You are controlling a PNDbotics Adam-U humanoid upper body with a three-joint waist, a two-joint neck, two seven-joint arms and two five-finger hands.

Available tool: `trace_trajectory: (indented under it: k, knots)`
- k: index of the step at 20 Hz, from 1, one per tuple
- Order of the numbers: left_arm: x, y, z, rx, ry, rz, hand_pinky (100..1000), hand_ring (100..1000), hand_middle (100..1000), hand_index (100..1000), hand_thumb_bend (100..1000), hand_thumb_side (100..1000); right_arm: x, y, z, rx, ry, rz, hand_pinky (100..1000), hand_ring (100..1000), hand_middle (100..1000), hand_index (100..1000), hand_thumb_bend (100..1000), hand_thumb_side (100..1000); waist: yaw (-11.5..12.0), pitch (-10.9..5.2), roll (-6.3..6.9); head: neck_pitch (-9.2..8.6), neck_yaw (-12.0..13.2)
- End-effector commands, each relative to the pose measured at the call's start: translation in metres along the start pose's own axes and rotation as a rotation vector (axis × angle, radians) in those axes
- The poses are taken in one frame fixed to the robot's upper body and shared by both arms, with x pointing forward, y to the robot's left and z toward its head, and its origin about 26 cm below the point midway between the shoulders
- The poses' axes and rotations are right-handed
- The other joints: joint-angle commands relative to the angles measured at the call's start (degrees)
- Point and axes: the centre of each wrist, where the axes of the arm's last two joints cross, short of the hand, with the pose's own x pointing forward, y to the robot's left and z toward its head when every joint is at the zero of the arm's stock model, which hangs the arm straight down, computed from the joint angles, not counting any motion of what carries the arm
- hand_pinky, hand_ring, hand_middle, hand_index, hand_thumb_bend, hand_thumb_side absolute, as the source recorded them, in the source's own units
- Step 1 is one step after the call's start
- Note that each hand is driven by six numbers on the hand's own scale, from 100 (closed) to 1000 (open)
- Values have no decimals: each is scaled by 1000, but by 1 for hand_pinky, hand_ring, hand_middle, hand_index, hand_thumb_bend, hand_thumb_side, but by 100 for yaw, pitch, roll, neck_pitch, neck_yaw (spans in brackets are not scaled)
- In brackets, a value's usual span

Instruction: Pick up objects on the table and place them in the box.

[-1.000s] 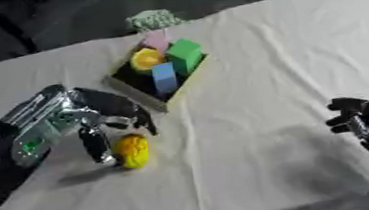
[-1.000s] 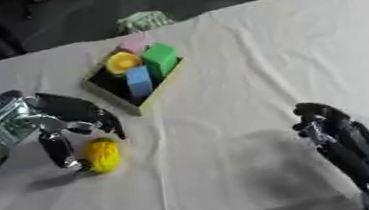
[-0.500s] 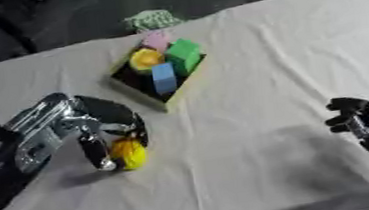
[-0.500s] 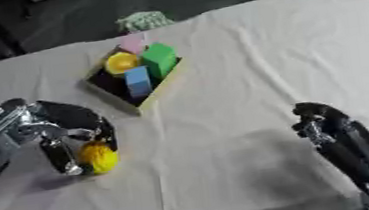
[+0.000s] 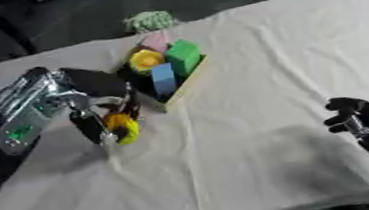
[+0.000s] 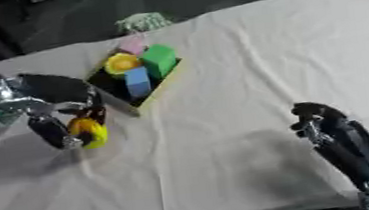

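Observation:
My left hand (image 5: 92,111) is shut on a yellow object (image 5: 123,126), pinching it between thumb and fingers just above the white cloth, a short way left of the box (image 5: 184,85). The box is shallow, dark inside with a pale wooden rim. It holds a blue block (image 5: 163,77), a green block (image 5: 184,55), a pink block (image 5: 155,41) and a yellow-orange round piece (image 5: 144,60). My right hand (image 6: 327,124) hangs idle at the lower right, fingers relaxed, holding nothing.
A green-and-white crumpled item (image 5: 149,20) lies at the table's far edge behind the box. The white cloth (image 5: 256,83) covers the table with wrinkles. Dark floor lies beyond the far edge.
My left hand closed on the yellow object and has lifted it and carried it toward the box. The right hand has stayed put.

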Motion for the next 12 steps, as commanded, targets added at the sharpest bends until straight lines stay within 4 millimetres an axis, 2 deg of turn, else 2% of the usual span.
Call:
trace_trajectory:
  k: [1, 6, 12]
  knots:
    - [-17, 18, 7, 83, 104, 23, 591, 510, 504, 655, 111, 166, 4, -4, -1, -5, -13, 13, 694, 689, 754, 811, 100, 659, -4, -89, -30, 26, 11]
    - [-28, 26, -15, 156, 192, 79, 601, 517, 510, 663, 148, 169, 3, -3, -1, -2, -10, 8, 694, 689, 754, 811, 100, 668, -22, -98, -47, 26, 21]
    - [-39, 15, -43, 185, 281, 143, 610, 525, 518, 673, 191, 169, 3, -2, -1, 2, -8, 3, 694, 689, 753, 811, 100, 670, -60, -105, -78, 26, 39]
